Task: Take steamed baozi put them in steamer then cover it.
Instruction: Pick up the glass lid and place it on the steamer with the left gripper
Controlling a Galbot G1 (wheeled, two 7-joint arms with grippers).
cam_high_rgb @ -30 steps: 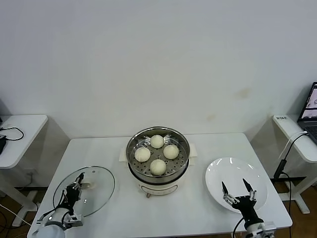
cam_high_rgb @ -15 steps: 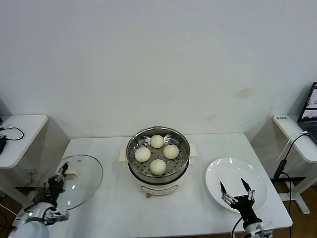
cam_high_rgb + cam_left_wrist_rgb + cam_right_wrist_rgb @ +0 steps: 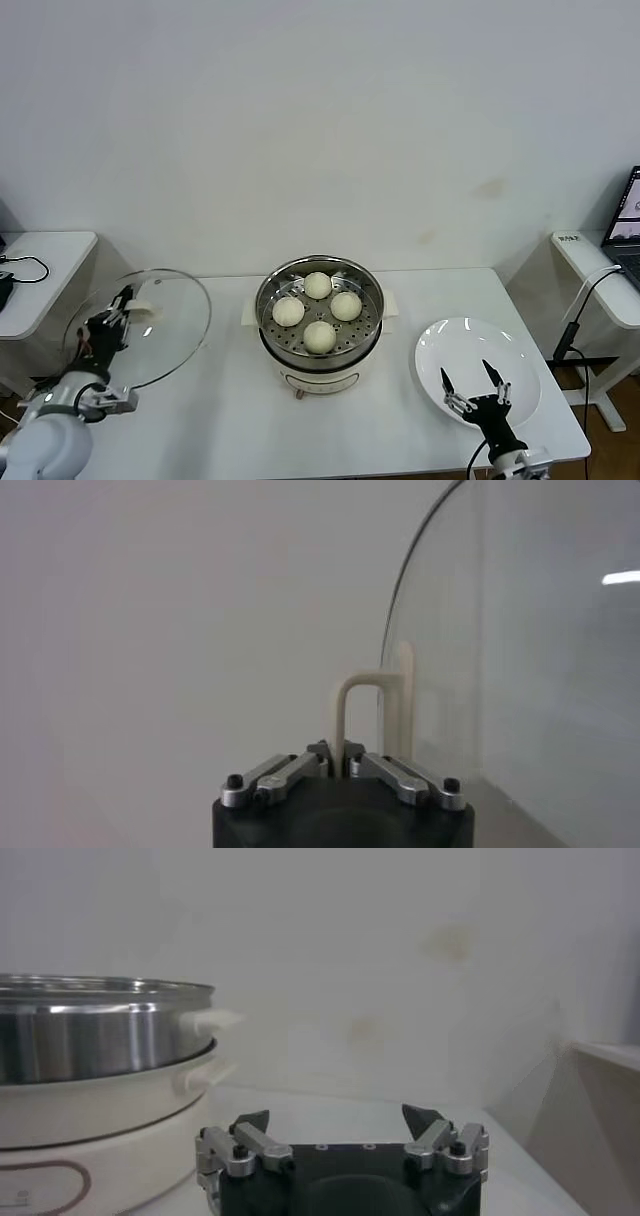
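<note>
Nearest us, our right gripper hangs spread open over the white plate. Our left gripper clamps the cover handle, lid tilted above the table's left edge. Four baozi sit in the open steamer beyond.

Plain white wall filling the back, faint stains on it toward the right, white table in the middle, a white side table at left with a black cable, another side table at right carrying a laptop
</note>
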